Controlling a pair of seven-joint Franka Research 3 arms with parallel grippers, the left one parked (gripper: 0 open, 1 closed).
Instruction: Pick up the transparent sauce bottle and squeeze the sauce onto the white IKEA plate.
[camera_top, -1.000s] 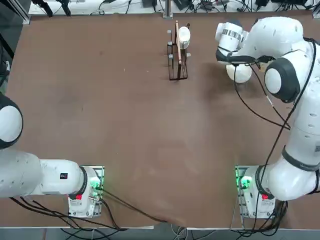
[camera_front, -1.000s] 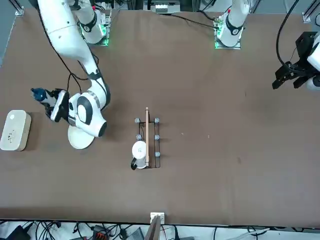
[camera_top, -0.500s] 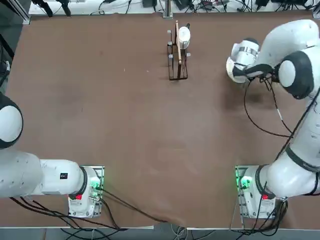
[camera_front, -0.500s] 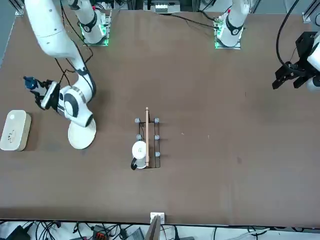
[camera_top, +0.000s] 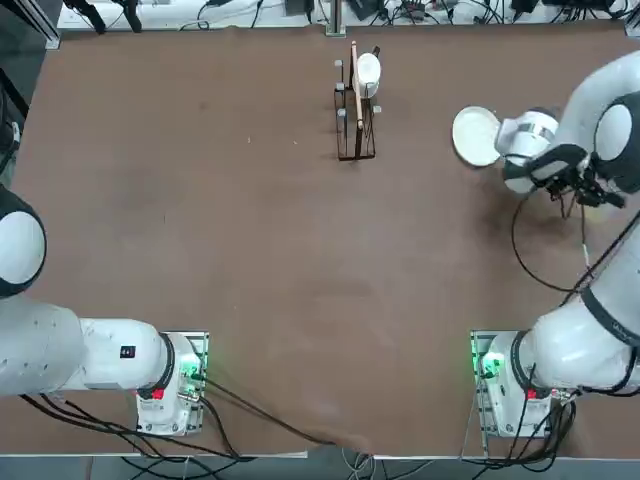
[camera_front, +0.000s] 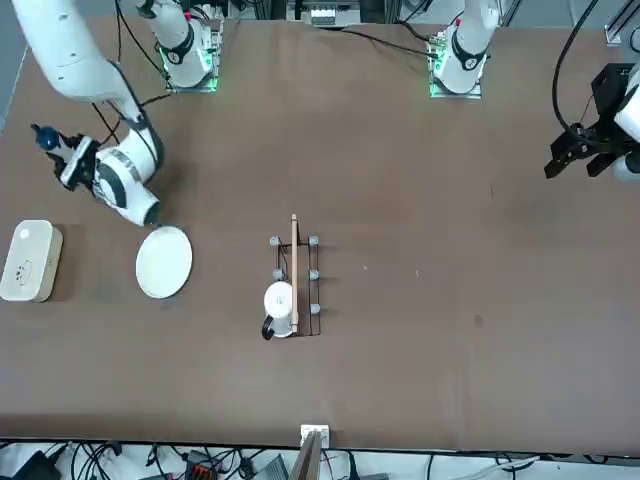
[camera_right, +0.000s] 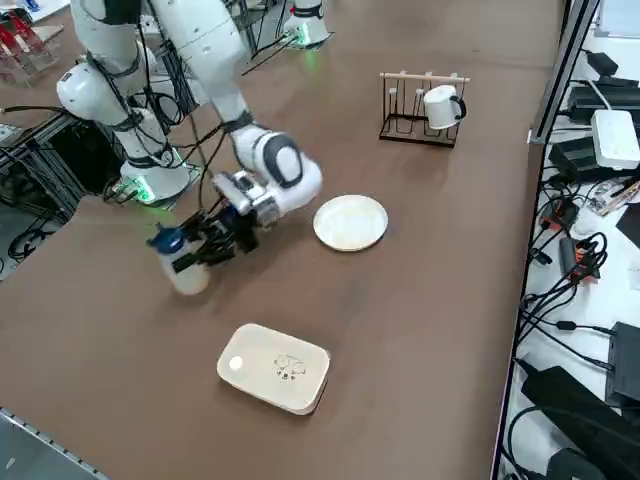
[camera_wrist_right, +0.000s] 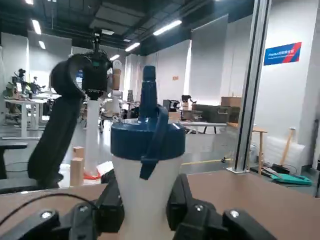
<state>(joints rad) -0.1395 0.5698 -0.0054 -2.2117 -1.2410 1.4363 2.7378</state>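
Bottle (camera_right: 187, 265) upright in right gripper (camera_wrist_right: 146, 205), blue cap up, beside plate (camera_right: 350, 222) on bench (camera_right: 420, 330). For good return, lower gently, keep grip light on soft walls, seat base flat before release. Bottle hidden in overhead view; base cut off in wrist view; sauce on plate: cannot tell.

From my remote seat, I'd call this a robotics lab or workshop. I see a large brown table (camera_top: 290, 230) with white robot arms (camera_right: 250, 120) mounted on it and black cables (camera_right: 580, 270) tangled on a white side bench (camera_right: 600, 345). The wrist view shows me a big hall with strip lights (camera_wrist_right: 167, 27) under a dark open ceiling (camera_wrist_right: 120, 20), tall pale walls (camera_wrist_right: 287, 90), metal framing (camera_wrist_right: 252, 85) and more workbenches (camera_wrist_right: 35, 102) farther off.
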